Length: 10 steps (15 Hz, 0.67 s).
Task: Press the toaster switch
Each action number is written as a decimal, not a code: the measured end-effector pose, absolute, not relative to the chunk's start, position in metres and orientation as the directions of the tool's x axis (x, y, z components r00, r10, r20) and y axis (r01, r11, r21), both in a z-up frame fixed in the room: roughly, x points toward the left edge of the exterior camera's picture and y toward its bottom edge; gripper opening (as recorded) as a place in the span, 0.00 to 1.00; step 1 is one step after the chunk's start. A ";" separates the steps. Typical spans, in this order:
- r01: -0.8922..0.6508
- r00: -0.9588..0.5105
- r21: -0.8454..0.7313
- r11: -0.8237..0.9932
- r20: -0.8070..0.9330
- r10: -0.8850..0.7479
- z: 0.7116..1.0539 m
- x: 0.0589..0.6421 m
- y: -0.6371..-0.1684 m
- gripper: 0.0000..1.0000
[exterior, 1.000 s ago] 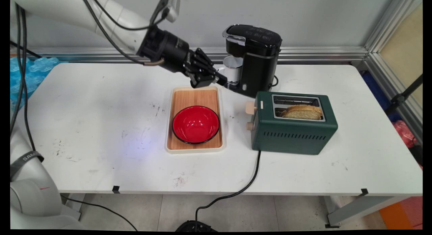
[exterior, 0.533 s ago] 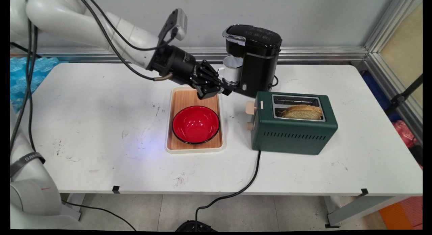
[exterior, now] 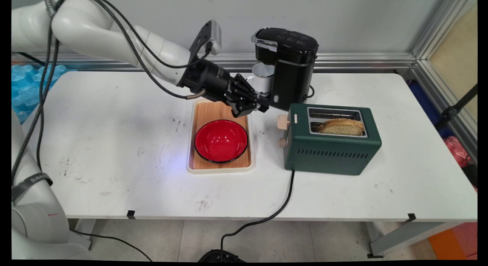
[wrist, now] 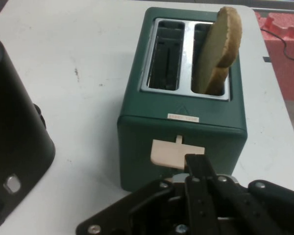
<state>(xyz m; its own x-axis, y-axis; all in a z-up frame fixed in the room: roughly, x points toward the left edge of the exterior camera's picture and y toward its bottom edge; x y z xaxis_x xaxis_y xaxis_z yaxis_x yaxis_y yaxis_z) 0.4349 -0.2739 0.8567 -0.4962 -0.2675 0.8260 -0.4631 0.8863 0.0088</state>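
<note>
The green toaster (exterior: 331,144) stands on the right half of the white table (exterior: 114,144), just right of the wooden tray (exterior: 221,168) and in front of the black coffee machine (exterior: 289,67). Its long axis runs along the table's length, left to right in the main view. Its slots open upward, and the end with the cream lever (exterior: 282,123) and the small knob (exterior: 282,142) below it faces the tray and the arm. One slice of bread (exterior: 341,126) stands in the slot nearer the camera, well proud of the top, while the farther slot is bare. The lever sits high on the end face, so the slice appears not to be pushed down. The gripper (exterior: 263,107) hangs low over the gap between tray and toaster, pointing at that lever end. In the hand view its fingers are pressed together with nothing between them. Their tip (wrist: 200,164) is still short of the lever (wrist: 176,152), not touching it. A red bowl (exterior: 221,141) lies in the tray, and a white mug (exterior: 263,77) stands under the coffee machine's spout. The toaster's black cord (exterior: 282,205) trails off the table's near edge.
</note>
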 end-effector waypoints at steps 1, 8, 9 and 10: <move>-0.464 -0.495 0.009 0.886 0.826 -0.268 0.855 0.434 -0.275 0.00; -0.467 -0.488 0.013 0.884 0.830 -0.270 0.842 0.423 -0.282 0.00; -0.467 -0.488 0.012 0.884 0.830 -0.269 0.840 0.422 -0.283 0.00; -0.466 -0.488 0.012 0.885 0.831 -0.268 0.838 0.421 -0.284 0.00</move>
<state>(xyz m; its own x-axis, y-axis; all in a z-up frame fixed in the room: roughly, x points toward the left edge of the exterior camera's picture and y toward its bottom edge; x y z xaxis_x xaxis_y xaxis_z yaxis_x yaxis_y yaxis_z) 0.4207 -0.2844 0.8385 -0.4876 -0.2680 0.8309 -0.4660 0.8847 0.0119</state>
